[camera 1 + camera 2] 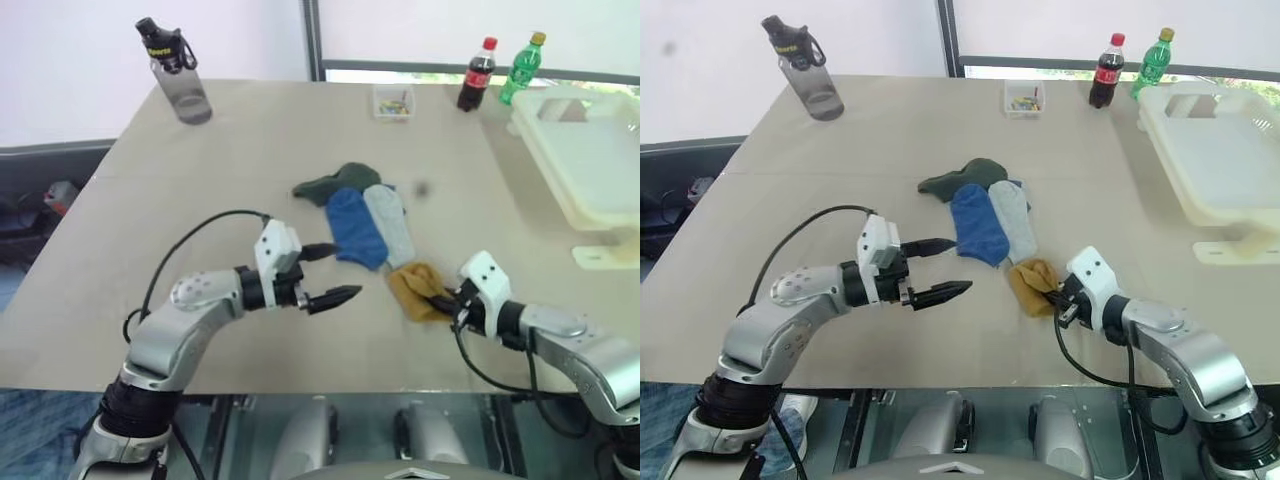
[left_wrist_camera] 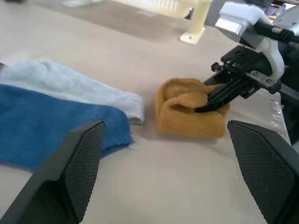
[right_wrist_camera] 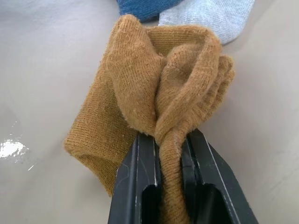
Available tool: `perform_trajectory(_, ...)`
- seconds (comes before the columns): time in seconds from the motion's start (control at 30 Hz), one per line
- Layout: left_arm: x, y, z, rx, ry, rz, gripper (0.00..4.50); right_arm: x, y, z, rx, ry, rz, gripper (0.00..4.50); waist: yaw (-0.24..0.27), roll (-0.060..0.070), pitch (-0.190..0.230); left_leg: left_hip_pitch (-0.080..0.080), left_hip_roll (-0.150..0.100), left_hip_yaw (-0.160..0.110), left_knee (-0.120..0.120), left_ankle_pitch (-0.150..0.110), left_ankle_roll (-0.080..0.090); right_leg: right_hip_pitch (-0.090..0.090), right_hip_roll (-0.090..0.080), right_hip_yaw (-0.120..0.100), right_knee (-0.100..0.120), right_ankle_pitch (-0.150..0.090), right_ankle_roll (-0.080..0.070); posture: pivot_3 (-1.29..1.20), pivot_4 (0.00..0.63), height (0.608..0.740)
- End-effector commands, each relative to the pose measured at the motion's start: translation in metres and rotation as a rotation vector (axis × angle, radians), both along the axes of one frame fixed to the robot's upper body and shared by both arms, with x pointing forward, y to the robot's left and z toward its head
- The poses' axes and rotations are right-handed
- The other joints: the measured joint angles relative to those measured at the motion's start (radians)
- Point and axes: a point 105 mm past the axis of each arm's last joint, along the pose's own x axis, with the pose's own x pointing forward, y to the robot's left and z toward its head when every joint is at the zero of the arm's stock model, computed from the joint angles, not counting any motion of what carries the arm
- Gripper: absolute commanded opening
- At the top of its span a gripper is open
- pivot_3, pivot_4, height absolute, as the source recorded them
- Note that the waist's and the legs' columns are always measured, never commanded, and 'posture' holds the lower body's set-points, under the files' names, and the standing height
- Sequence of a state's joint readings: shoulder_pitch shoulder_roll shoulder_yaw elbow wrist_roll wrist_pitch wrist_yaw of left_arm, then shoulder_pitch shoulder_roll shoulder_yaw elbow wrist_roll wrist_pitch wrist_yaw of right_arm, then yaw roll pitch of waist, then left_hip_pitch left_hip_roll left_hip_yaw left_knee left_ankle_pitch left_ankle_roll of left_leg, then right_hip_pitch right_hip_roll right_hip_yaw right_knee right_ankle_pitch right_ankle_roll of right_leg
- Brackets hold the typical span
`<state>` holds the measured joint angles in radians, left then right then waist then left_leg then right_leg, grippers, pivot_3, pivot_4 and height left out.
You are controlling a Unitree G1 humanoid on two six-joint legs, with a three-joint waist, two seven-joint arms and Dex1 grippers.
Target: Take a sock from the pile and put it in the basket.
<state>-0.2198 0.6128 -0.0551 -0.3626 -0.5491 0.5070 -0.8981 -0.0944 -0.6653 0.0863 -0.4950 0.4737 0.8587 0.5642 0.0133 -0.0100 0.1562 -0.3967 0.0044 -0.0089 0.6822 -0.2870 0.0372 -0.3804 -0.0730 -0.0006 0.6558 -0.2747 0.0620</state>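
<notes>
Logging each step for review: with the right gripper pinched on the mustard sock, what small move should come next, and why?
Probably lift the right gripper straight up. Its fingers are shut on a fold of the mustard sock, which lies bunched on the table beside the pale grey sock. The basket sits farther away at the right edge, so the sock must clear first.

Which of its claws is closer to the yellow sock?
The right. The right gripper is shut on the yellow sock; the left gripper hangs open beside it, apart.
</notes>
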Motion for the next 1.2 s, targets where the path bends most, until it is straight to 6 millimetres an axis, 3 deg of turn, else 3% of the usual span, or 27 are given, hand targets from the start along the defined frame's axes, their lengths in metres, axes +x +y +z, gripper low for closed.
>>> perform_trajectory(0.03,-0.004,-0.002,0.019,-0.048,-0.092,-0.032,4.5,0.015,-0.028,0.018,-0.003,-0.019,-0.076,0.06,0.001,0.001,0.001,0.0,0.0,0.0,0.0,0.0,0.0,0.0,0.0,0.0,0.0,0.0,0.0,0.0,0.15,0.74)
perform_trajectory(0.17,-0.003,-0.005,0.031,-0.113,-0.136,-0.045,4.5,0.027,-0.051,0.048,0.027,-0.066,-0.096,0.06,0.001,0.003,0.006,-0.002,-0.001,0.0,0.0,0.0,0.0,-0.001,0.0,-0.001,0.0,0.0,0.0,0.0,0.15,0.74)
perform_trajectory(0.37,-0.004,-0.012,0.059,-0.269,-0.223,-0.067,4.5,0.064,-0.114,0.156,0.153,-0.34,-0.241,0.06,-0.006,0.007,0.013,-0.003,-0.001,0.002,0.0,0.0,0.0,-0.003,0.002,-0.002,0.0,0.0,0.0,0.0,0.15,0.74)
perform_trajectory(0.47,-0.005,-0.015,0.066,-0.311,-0.239,-0.076,4.5,0.078,-0.149,0.194,0.125,-0.445,-0.358,0.06,-0.004,0.008,0.014,-0.004,-0.001,0.004,0.0,0.0,0.0,-0.005,0.002,-0.001,0.001,0.0,0.0,0.0,0.15,0.74)
perform_trajectory(0.67,-0.001,-0.021,0.064,-0.308,-0.243,-0.075,4.5,0.113,-0.23,0.201,-0.044,-0.516,-0.649,0.06,-0.004,0.007,0.014,-0.005,-0.002,0.007,0.0,0.001,-0.002,-0.006,0.002,0.0,-0.001,0.0,0.001,0.0,0.15,0.74)
perform_trajectory(0.87,0.003,-0.026,0.061,-0.297,-0.249,-0.054,4.5,0.128,-0.261,0.164,-0.229,-0.437,-0.802,0.06,-0.021,0.008,0.015,-0.005,-0.001,0.012,-0.001,0.002,-0.002,-0.007,0.002,0.004,-0.001,0.0,0.001,0.0,0.15,0.74)
perform_trajectory(0.9,0.004,-0.027,0.06,-0.296,-0.251,-0.051,4.5,0.128,-0.264,0.161,-0.236,-0.435,-0.822,0.97,-0.022,0.008,0.015,-0.005,-0.001,0.012,-0.001,0.002,-0.002,-0.007,0.002,0.004,-0.001,0.0,0.001,0.0,0.15,0.74)
perform_trajectory(0.97,0.005,-0.028,0.059,-0.293,-0.25,-0.044,4.5,0.128,-0.268,0.159,-0.292,-0.444,-0.834,1.58,-0.024,0.008,0.015,-0.006,-0.001,0.013,-0.001,0.002,-0.002,-0.009,0.002,0.005,-0.001,0.0,0.001,0.0,0.15,0.74)
perform_trajectory(1.17,0.006,-0.029,0.057,-0.292,-0.238,-0.019,4.5,0.121,-0.282,0.166,-0.542,-0.496,-0.824,4.37,-0.027,0.009,0.015,-0.01,0.0,0.017,0.0,0.002,-0.003,-0.017,0.003,0.01,0.003,0.0,0.001,0.0,0.15,0.74)
perform_trajectory(1.2,0.006,-0.028,0.057,-0.29,-0.234,-0.012,4.5,0.12,-0.283,0.168,-0.594,-0.502,-0.804,4.37,-0.027,0.009,0.015,-0.01,0.0,0.018,0.0,0.002,-0.003,-0.017,0.003,0.01,0.004,0.001,0.001,0.0,0.15,0.74)
